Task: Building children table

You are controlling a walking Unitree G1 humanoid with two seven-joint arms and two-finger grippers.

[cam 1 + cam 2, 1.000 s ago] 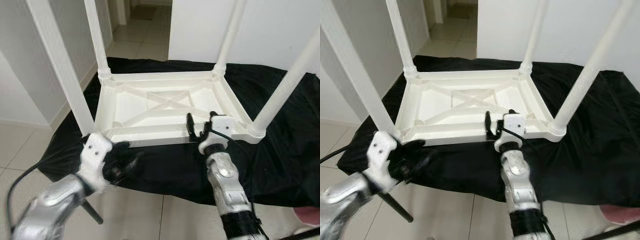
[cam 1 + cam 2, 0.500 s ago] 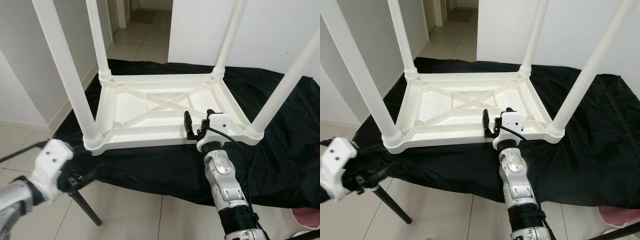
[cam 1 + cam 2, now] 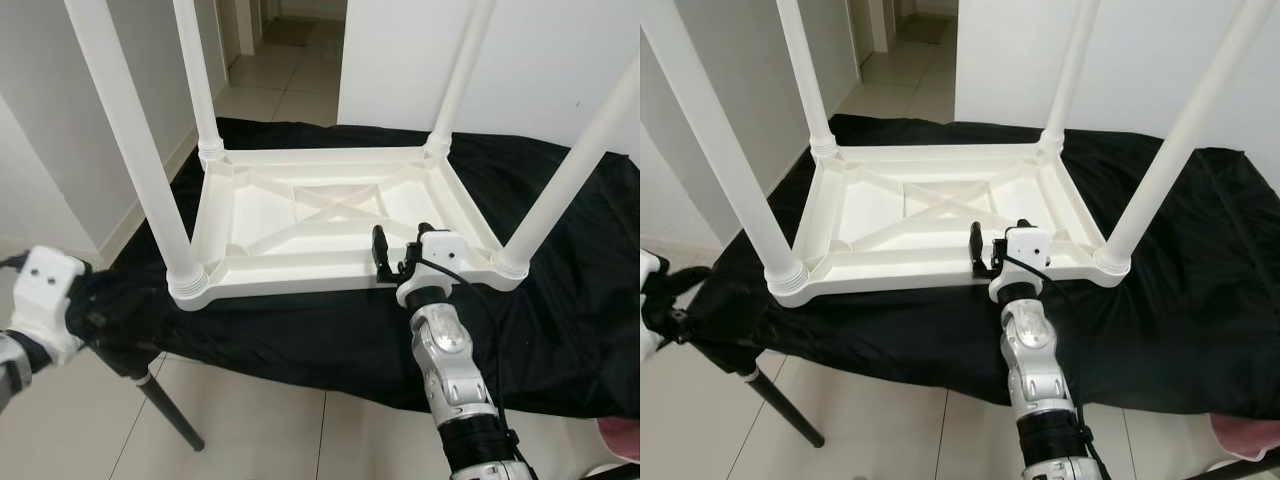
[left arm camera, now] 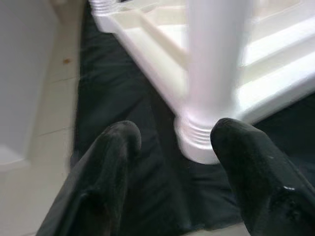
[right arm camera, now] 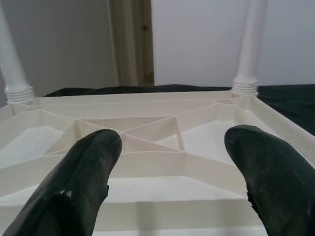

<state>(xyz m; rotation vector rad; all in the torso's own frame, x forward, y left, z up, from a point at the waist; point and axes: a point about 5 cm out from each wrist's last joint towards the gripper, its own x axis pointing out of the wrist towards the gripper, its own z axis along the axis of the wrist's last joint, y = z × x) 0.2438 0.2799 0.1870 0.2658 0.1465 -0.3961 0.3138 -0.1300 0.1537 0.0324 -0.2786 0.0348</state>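
A white plastic children's table (image 3: 300,276) lies upside down on a black cloth, its four legs pointing up. The near-left leg (image 3: 140,170) stands screwed into its corner socket (image 4: 197,142). My left gripper (image 3: 108,303) hangs open to the left of that corner, off the table; in the left wrist view the leg's base shows beyond my left gripper (image 4: 177,133). My right gripper (image 3: 395,256) is open at the middle of the near rim, fingers pointing forward. The ribbed underside (image 5: 147,142) lies ahead of my right gripper (image 5: 172,142).
The black cloth (image 3: 560,300) covers a low platform under the table and droops over its near edge. A black stand leg (image 3: 170,425) slants to the tiled floor at the lower left. White walls stand left and behind; a hallway (image 3: 285,40) opens at the back.
My left gripper has drawn back to the left, away from the near-left corner of the table. The right gripper stays at the near rim. The table has not moved.
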